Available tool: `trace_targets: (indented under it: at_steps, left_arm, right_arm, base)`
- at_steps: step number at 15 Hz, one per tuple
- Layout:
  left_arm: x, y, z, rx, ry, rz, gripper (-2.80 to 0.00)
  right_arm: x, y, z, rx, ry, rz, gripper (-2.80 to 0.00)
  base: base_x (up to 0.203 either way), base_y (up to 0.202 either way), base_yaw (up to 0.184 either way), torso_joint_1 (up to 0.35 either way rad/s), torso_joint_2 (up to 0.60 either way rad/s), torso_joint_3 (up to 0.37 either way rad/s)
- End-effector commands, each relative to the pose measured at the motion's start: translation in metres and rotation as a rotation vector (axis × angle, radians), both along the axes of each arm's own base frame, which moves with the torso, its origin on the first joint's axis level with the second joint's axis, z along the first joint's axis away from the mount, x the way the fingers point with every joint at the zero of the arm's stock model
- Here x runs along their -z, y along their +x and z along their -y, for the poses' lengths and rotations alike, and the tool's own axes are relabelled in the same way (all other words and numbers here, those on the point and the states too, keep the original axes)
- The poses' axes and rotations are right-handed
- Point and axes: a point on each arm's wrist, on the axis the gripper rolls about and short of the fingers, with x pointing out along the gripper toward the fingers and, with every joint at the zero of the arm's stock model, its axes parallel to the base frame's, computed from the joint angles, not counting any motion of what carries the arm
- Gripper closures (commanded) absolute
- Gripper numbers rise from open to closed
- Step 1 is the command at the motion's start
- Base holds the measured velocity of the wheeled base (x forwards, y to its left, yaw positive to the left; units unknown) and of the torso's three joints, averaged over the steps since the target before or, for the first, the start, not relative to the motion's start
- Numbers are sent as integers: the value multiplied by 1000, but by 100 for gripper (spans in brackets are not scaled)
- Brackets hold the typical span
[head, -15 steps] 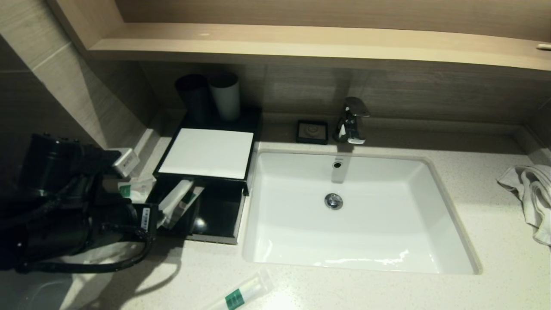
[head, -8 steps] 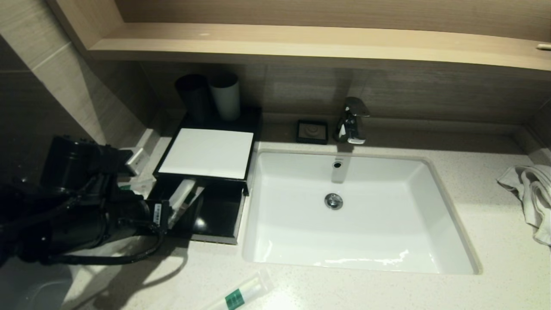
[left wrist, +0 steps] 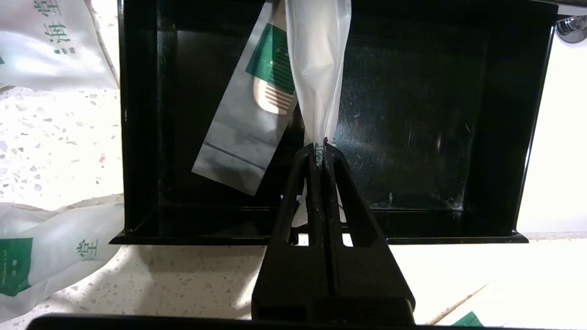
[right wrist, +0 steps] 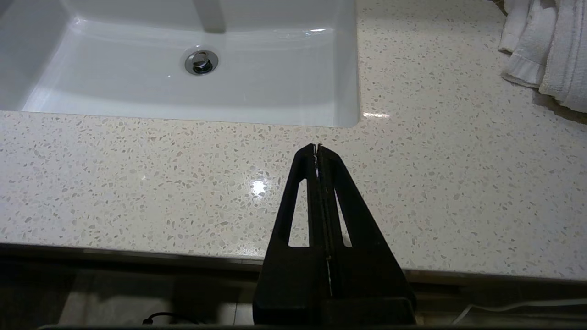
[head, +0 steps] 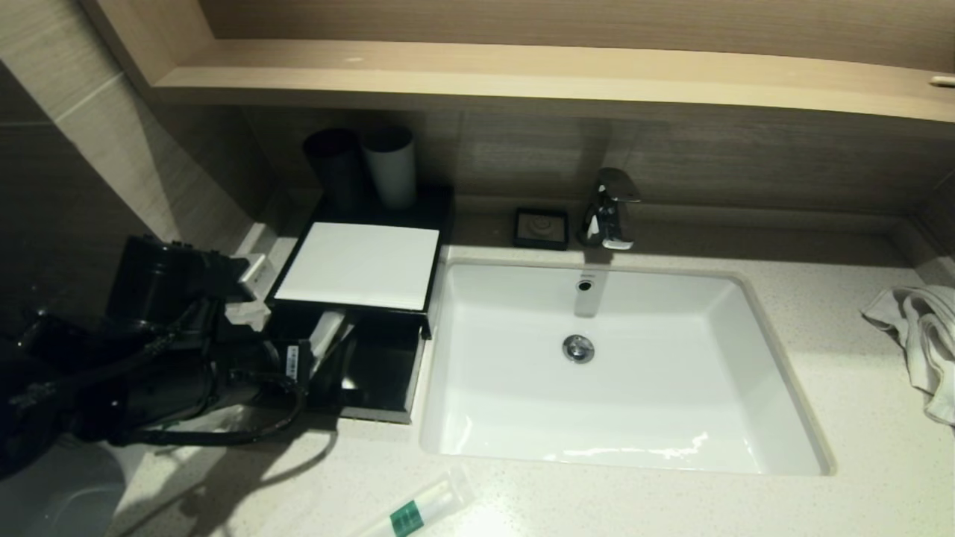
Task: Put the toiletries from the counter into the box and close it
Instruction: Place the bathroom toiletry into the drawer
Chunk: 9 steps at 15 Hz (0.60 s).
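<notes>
The black box [head: 377, 373] stands open left of the sink, its drawer pulled out from under the white top; its wall shows in the left wrist view [left wrist: 137, 137]. My left gripper [left wrist: 319, 145] is shut on a white plastic sachet [left wrist: 316, 68] and holds it over the box's inside. A comb packet [left wrist: 250, 119] lies in the box. Two more white sachets [left wrist: 50, 46] [left wrist: 41, 256] lie on the counter beside the box. A toothbrush packet [head: 421, 507] lies at the counter's front edge. My right gripper [right wrist: 318, 146] is shut and empty, parked over the front counter.
White sink [head: 619, 365] with faucet [head: 608, 209] sits in the middle. Two cups [head: 365, 168] stand on the back of the box's top, a small black dish [head: 541, 227] by the faucet. A white towel [head: 921, 343] lies at the right. My left arm is left of the box.
My left arm has moved right and forward toward the box, carrying the sachet over its open part. The right arm has not moved.
</notes>
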Motion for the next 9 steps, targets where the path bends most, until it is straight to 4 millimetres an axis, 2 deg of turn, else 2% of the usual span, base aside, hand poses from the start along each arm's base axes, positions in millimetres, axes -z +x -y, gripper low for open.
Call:
trace_targets:
  at_steps: [1,9]
  left_arm:
    - [3,3,1,1,3,-11,0]
    - [9,13,6,-2,-11,8,0]
  right_arm:
    - [0,0,0,0,0,0,0]
    - [0,0,0,0,0,0,0]
  base:
    - [0,0,0,0,0,0]
    - [0,0,0,0,0,0]
